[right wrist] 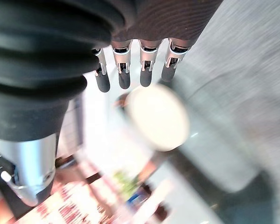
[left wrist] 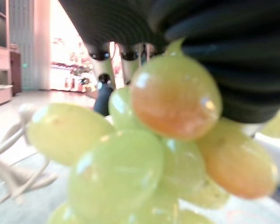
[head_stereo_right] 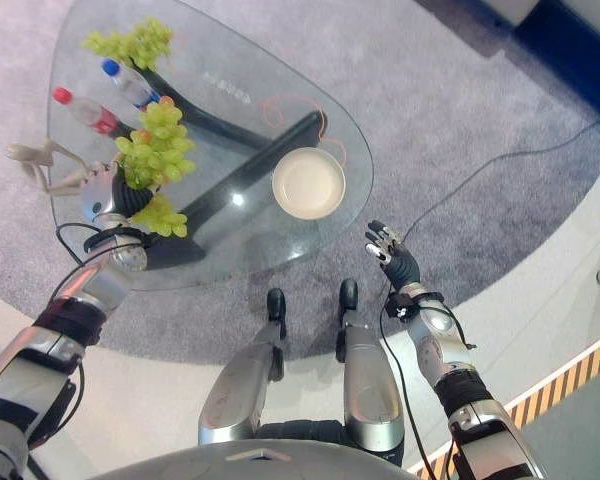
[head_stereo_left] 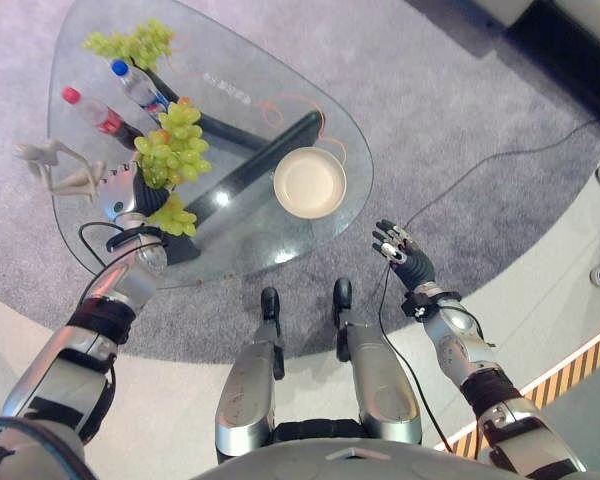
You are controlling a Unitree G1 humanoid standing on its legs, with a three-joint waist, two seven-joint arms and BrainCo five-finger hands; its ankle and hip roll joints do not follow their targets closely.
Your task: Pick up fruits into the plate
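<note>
On a glass desk over grey carpet, grapes are gripped by the left hand, raised for carrying to the plate on its right; the right hand is held slack, empty.

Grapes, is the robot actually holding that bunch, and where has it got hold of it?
Yes. The left hand grips the grape bunch at its lower part, fruit bulging above and below the hand. The right hand holds nothing.

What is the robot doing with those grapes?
The left hand holds a bunch of green grapes above the glass table. The plate on the table is still empty. More grapes and two bottles sit at the far side. The right hand hangs open off the table's edge.
</note>
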